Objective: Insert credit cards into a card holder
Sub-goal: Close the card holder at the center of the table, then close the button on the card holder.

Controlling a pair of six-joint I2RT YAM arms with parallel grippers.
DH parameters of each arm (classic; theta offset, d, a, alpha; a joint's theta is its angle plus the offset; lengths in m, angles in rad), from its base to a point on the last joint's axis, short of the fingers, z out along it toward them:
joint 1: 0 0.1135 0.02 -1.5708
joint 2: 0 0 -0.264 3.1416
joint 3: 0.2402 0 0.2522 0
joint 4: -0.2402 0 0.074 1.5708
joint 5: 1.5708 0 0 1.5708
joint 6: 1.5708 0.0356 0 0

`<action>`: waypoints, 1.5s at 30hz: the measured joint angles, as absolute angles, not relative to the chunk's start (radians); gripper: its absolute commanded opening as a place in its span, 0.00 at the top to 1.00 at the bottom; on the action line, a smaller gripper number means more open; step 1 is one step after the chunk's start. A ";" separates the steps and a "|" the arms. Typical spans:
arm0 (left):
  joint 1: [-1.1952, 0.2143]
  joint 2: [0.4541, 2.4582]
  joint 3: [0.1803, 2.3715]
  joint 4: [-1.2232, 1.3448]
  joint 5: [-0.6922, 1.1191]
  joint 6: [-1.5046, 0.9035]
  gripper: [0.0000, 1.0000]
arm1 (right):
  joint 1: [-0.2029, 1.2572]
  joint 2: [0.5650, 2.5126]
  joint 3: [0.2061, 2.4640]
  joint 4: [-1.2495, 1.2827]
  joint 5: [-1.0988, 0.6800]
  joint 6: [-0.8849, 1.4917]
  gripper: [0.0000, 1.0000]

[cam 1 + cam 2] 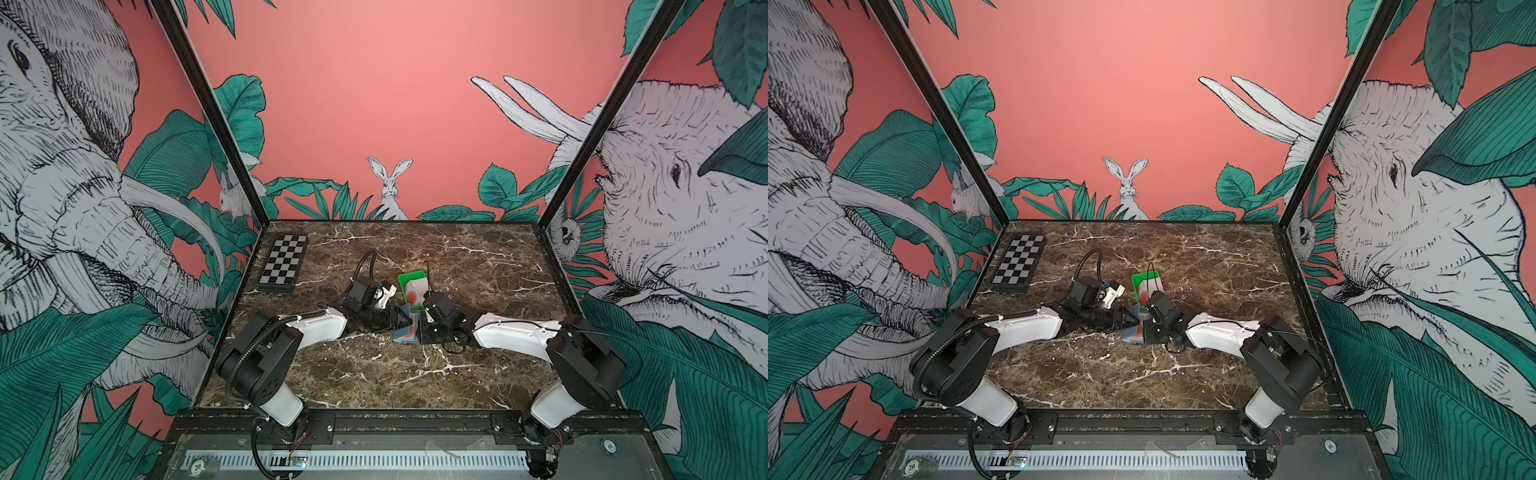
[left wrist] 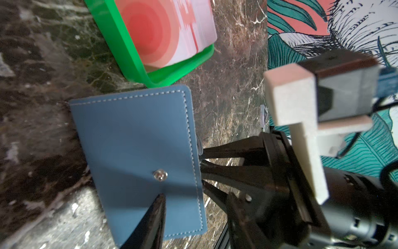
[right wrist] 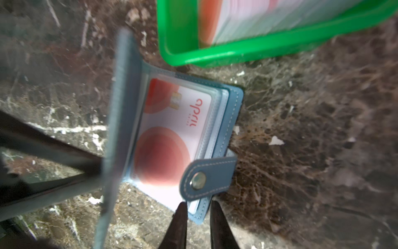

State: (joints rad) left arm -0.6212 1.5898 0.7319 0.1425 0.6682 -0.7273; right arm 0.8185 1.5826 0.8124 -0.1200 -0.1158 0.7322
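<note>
the green tray (image 1: 409,274) sits near the middle of the marble table (image 1: 478,365), and a stack of credit cards (image 1: 415,289) stands in it, pale faces with a red-orange circle, seen close in the left wrist view (image 2: 172,32). the card holder (image 1: 404,334) lies open just on the robot side of the tray, close to its rim. 1 slate-blue cover (image 2: 137,140) stands up from the table, its outer face and metal stud (image 2: 160,174) turned toward the left arm, while the other cover lies flat under the clear sleeves. 1 card (image 3: 172,129) shows in the top sleeve, and the snap tab (image 3: 210,175) curls over the sleeve's long side opposite the raised cover. the left gripper (image 1: 401,321) meets the raised cover: 1 finger (image 2: 158,215) lies against the outer face below the stud, the second is not clearly seen, so i cannot tell whether it pinches the cover or only props it. the right gripper (image 3: 198,203) is at the holder's corner farthest from the tray, its 2 fingers a little apart, straddling the flat cover's corner with marble showing in the gap, not clamped. a chessboard (image 1: 283,262) lies well apart from the tray, to its left.
</note>
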 measured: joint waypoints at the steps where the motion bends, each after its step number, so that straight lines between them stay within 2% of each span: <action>1: -0.621 1.592 0.729 0.144 0.666 -0.727 0.59 | 0.817 1.575 0.812 -0.124 -0.112 0.732 0.79; 9: -0.621 1.598 0.710 0.139 0.632 -0.722 0.70 | 0.804 1.556 0.817 -0.183 -0.088 0.722 0.76; 17: -0.628 1.620 0.704 0.115 0.580 -0.713 0.73 | 0.796 1.535 0.870 -0.239 -0.078 0.702 0.72; 31: -0.639 1.650 0.704 0.127 0.557 -0.715 0.75 | 0.796 1.564 1.029 -0.378 -0.014 0.698 0.70; 45: -0.645 1.658 0.704 0.145 0.558 -0.726 0.75 | 0.796 1.647 1.061 -0.423 -0.015 0.698 0.71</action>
